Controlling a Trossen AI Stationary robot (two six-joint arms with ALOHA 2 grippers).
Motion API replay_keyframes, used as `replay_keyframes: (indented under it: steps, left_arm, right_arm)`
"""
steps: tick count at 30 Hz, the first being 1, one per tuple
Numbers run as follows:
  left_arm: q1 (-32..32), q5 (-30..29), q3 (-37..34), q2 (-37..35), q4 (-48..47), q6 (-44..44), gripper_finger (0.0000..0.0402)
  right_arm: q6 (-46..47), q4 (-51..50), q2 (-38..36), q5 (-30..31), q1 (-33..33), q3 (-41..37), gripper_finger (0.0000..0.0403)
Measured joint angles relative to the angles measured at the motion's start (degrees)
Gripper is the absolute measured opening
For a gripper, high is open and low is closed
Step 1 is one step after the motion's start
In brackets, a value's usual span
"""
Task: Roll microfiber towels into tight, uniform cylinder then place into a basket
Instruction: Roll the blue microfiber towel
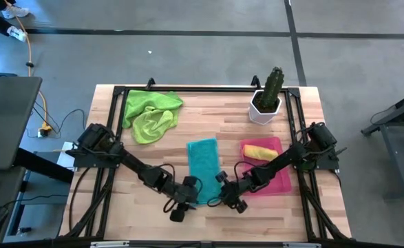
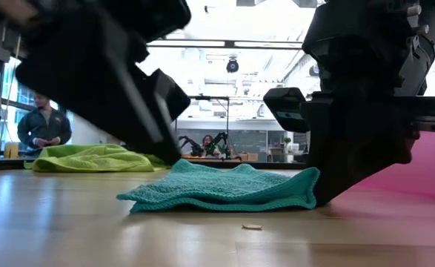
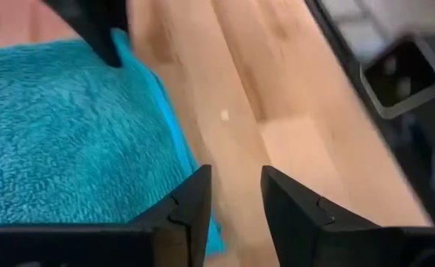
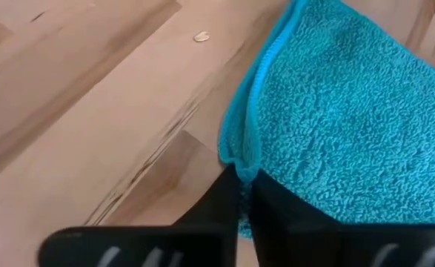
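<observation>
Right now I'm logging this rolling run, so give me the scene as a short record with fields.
teal towel: flat on the table, between the arms
right end effector: shut on the teal towel's near corner
left end effector: open, at the towel's other near corner, nothing between its fingers
yellow towel: rolled, lying in the basket
green towels: heaped at the table's far left
cactus pot: far side, beyond the basket
</observation>
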Motion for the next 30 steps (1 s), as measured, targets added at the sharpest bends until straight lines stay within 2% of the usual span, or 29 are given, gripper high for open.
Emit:
replay_keyframes:
  steps: [5, 9, 12, 18, 30]
  left_arm:
    - [-1.51, -3.54, 1.79, -0.02, -7.91, 10.22, 0.0131]
    - [-2.76, -10.09, 2.03, -0.04, -9.85, 22.18, 0.014]
    - [-3.13, -11.56, 2.03, -0.04, -10.5, 28.06, 0.0142]
    - [-2.88, -11.58, 2.04, -0.05, -12.69, 31.31, 0.0143]
    - [-1.77, -14.38, 2.43, 3.88, -11.0, 30.04, 0.0143]
  right_arm:
    - [2.61, -0.02, 0.01, 0.25, -0.02, -0.01, 0.0008]
    - [4.15, -0.02, 0.02, 0.3, -0.04, -0.04, 0.0003]
    - [4.8, -0.02, 0.02, 0.42, -0.06, -0.04, 0.0002]
    - [6.26, 0.03, 0.02, 0.47, -0.07, -0.07, 0.0001]
    - [6.15, 0.99, 0.09, 0.5, -0.11, -0.15, 0.0001]
